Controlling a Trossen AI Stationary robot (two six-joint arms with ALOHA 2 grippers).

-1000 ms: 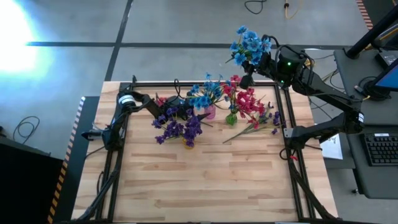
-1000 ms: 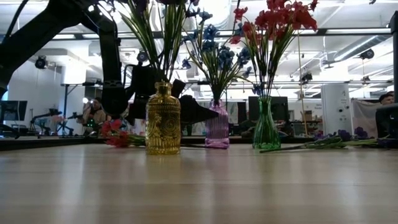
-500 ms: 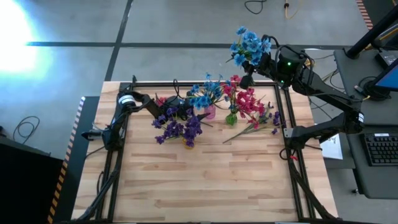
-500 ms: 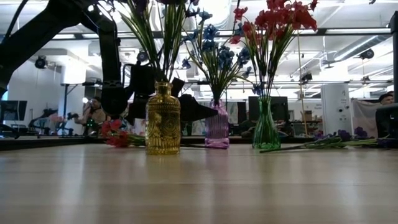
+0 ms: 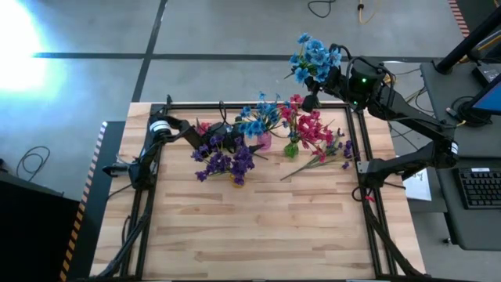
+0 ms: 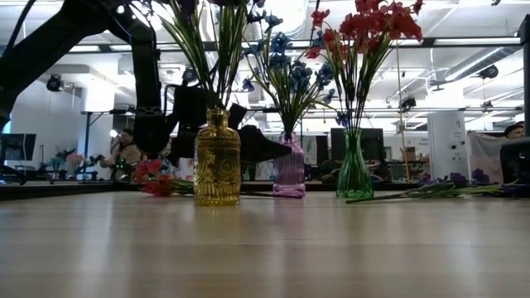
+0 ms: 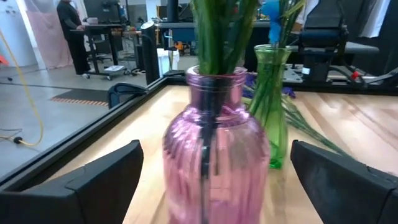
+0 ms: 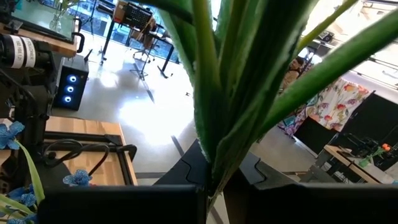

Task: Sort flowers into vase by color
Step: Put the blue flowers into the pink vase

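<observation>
The wooden table (image 5: 250, 227) is filling the lower middle of the high view. At upper right, the right gripper (image 5: 311, 100) is pinching a blue flower bunch (image 5: 313, 56) above the table's far edge, blooms above its fingers. At centre left, the left gripper (image 5: 227, 139) is standing spread around the pink vase (image 7: 214, 162), beside the green vase (image 7: 272, 112) and amber vase (image 6: 217, 159).

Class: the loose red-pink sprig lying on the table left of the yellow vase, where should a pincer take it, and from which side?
Probably by the thin stem of the red-pink sprig, not its blooms, coming from above: it lies flat on the table, beside the yellow vase.
</observation>
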